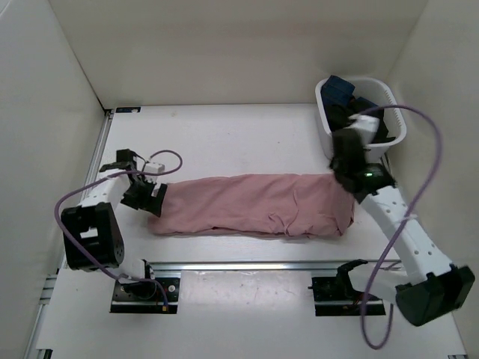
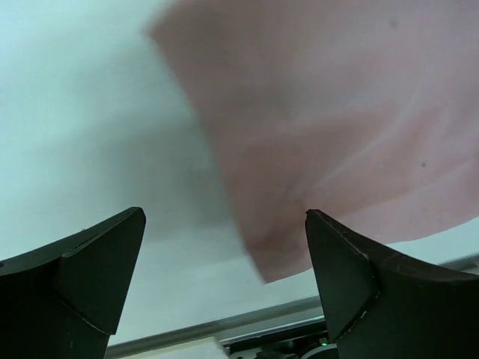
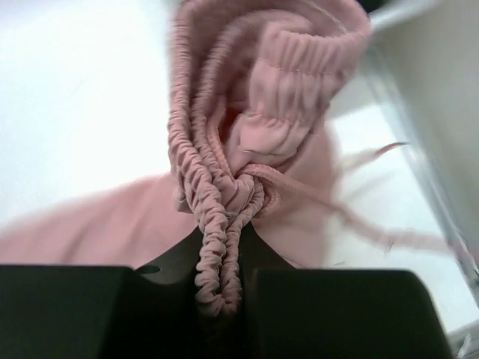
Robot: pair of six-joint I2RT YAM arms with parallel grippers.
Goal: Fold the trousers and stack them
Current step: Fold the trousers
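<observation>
Now we are pinching the gathered waistband (image 3: 217, 194) of the trousers (image 1: 254, 206), stretched across the table (image 1: 224, 134), in the right gripper (image 3: 221, 250). The left gripper (image 2: 224, 221) is hanging wide open and empty over the hem end (image 1: 163, 217), so we are aiming to catch both layers.

trousers (image 1: 254, 203) — matt cloth; table (image 1: 224, 142) — smooth

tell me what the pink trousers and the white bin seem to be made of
The trousers look like soft thin cloth, matte, woven or knit unclear; they crease, drape and bunch into fine elastic gathers. The bin is likely moulded plastic, smooth white; rigid thin walls, rounded corners.
</observation>
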